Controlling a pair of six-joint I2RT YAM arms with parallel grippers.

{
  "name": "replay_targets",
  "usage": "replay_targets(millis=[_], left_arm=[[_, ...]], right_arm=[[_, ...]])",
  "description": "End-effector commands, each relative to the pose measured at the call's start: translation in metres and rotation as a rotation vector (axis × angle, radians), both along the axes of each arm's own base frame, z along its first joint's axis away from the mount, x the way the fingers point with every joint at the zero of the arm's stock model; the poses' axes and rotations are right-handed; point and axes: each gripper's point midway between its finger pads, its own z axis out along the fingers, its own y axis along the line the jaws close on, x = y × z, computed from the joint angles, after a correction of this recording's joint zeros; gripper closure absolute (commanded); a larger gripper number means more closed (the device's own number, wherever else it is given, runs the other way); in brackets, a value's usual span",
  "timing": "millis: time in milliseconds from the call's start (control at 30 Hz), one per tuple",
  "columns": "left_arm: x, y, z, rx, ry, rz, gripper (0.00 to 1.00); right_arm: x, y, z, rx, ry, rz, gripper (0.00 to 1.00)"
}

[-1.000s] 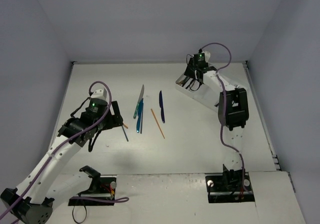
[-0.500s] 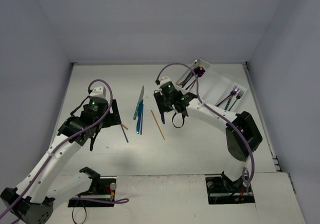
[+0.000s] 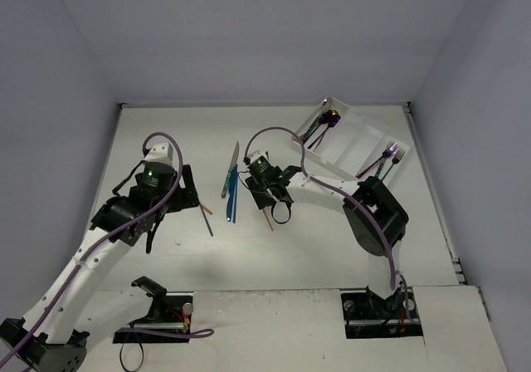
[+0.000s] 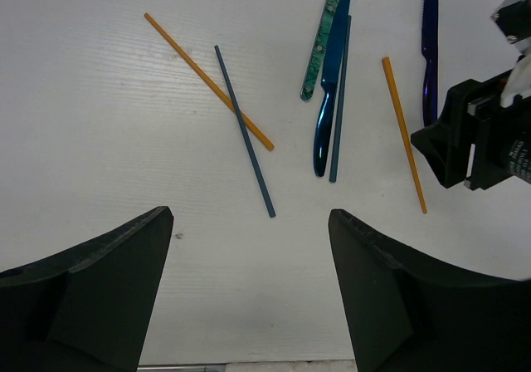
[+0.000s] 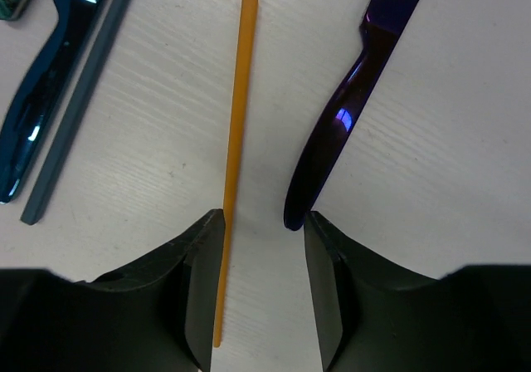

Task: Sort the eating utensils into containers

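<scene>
Orange chopstick point(image 5: 236, 131): light, stiff, slick, I judged it best pinched mid-shaft; my right gripper point(image 5: 260, 222) stood narrowly parted astride its lower end.

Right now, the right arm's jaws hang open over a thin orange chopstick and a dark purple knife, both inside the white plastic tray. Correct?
No: the thin orange chopstick and the dark purple knife lie on the white table, outside the white plastic tray; the top external view shows it.
</scene>
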Motion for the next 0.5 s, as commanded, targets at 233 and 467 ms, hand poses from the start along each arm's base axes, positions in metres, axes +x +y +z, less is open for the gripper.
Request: replay_targets(millis=[233,467], left_arm=[[-0.004,0.004,0.013,-0.033,-0.044,0.020,0.26],[-0.007,0.006,0.011,-0.031,-0.038,0.020,0.26]], right_arm=[[0.016,0.037,0.006,0.020,-0.047,0.020,0.64],[0.022,0.039,-0.010,-0.011,-0.043,0.002,0.68]])
